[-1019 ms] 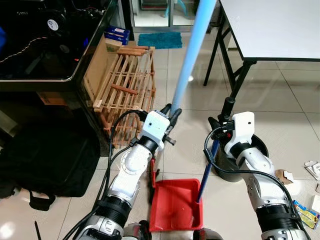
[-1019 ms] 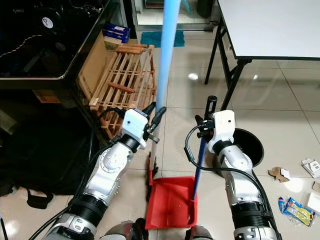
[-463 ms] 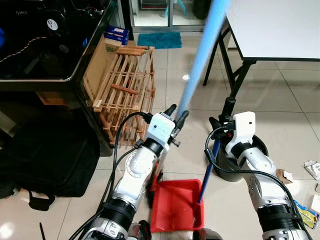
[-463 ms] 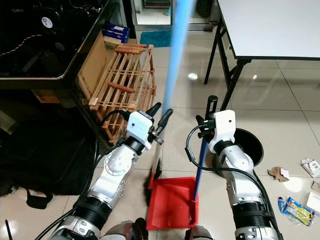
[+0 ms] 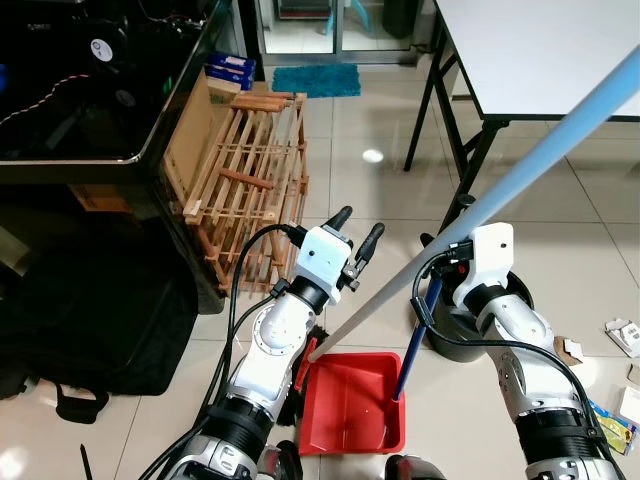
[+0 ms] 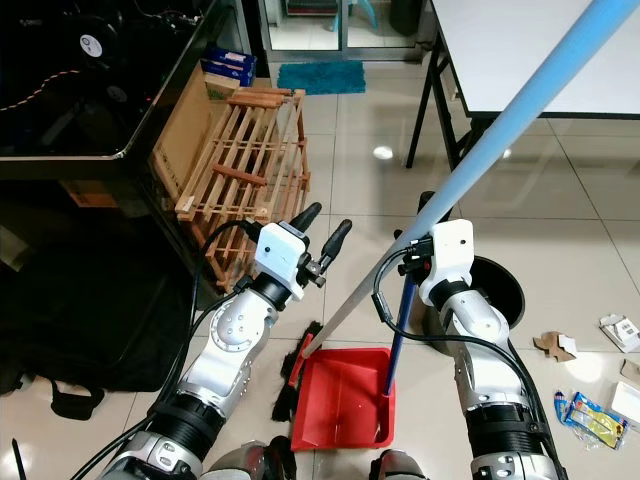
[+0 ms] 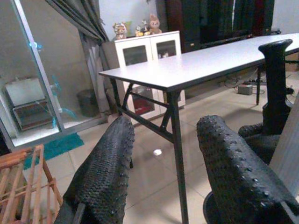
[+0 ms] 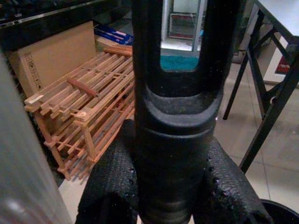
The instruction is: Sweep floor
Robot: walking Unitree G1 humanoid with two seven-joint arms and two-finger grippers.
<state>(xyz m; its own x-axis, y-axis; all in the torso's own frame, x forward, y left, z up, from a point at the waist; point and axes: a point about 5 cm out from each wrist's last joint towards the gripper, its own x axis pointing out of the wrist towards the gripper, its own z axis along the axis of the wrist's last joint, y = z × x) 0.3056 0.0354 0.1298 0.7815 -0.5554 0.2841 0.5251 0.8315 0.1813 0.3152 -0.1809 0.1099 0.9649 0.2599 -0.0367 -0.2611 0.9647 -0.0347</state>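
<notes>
Two arms reach out over a pale tiled floor (image 5: 360, 190). The left tool (image 6: 318, 226) is raised in front of the robot with its two black fingers spread wide apart and nothing between them; in the left wrist view the knobbly pads (image 7: 105, 172) stand well apart, with a white worktop (image 7: 187, 67) on black legs behind them. The broom handle (image 5: 520, 180), light blue, leans steeply from the floor up toward the robot's right, passing just beside the open left tool and crossing in front of the right one. Its dark bristle head (image 6: 296, 372) rests on the floor at the left edge of the red dustpan (image 6: 340, 400).

The right tool (image 8: 175, 163) is closed around the black grip of the dustpan handle (image 6: 398, 325), a dark blue rod standing nearly upright from the pan's back corner. The right wrist view shows both pads pressed against that black grip.

Just behind the right arm a round black bin (image 6: 500, 290) stands on the floor. To the robot's left a wooden slatted rack (image 5: 250, 180) leans against a sheet of cardboard (image 5: 190, 130) and a dark cabinet. A black bag (image 5: 90, 310) lies on the floor at the left. Scraps of paper and wrappers (image 6: 590, 415) lie on the tiles at the far right, well apart from the dustpan.
</notes>
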